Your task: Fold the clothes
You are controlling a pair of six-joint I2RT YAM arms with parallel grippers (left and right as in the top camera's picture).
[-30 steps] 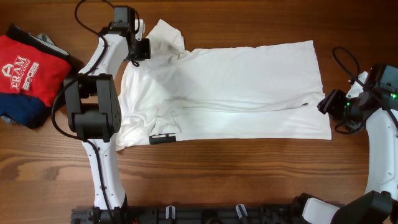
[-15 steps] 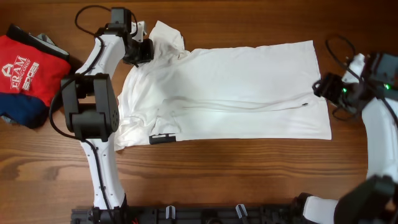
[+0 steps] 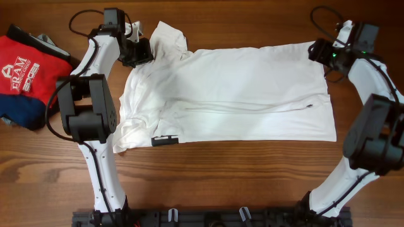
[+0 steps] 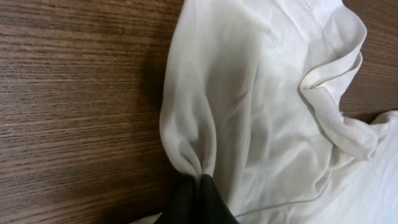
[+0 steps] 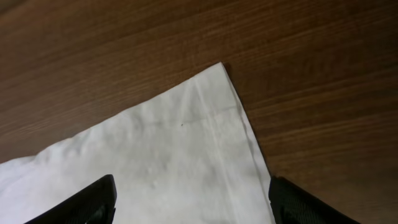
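Two grippers, one shirt point(image 3: 252, 94): what is each doing? (Ana)

The left gripper point(image 4: 200, 186) is pinching fully closed on a bunched fold at the shirt's left end, toward the far-left corner of the table point(image 3: 252, 183). The right gripper point(image 5: 193, 199) is gripping nothing. Its fingers point(image 5: 93, 199) are standing wide apart over the cloth. (Raj)

Where is the shirt lying? (Ana)

It is lying flat across the middle of the table, with its long axis running from left edge to right edge. The black label patch point(image 3: 165, 140) is showing on its near-left side. The red garment point(image 3: 25, 66) and the navy garment point(image 3: 19, 116) are sitting stacked at the left edge, apart from it. (Raj)

What is the next move turning on? (Ana)

The far-right hem corner point(image 5: 221, 65). It is pointing away from the right gripper, just ahead of it and roughly centred between the open fingers. The right arm is much the nearer one, since the left is busy at the opposite end. My read: the right is lining up to drop and close on that corner. Both arms would then be holding the far edge, ready to carry it toward the near edge across the long axis. The risk is thin cloth lying flat on wood, so the fingers may be skating over it. (Raj)
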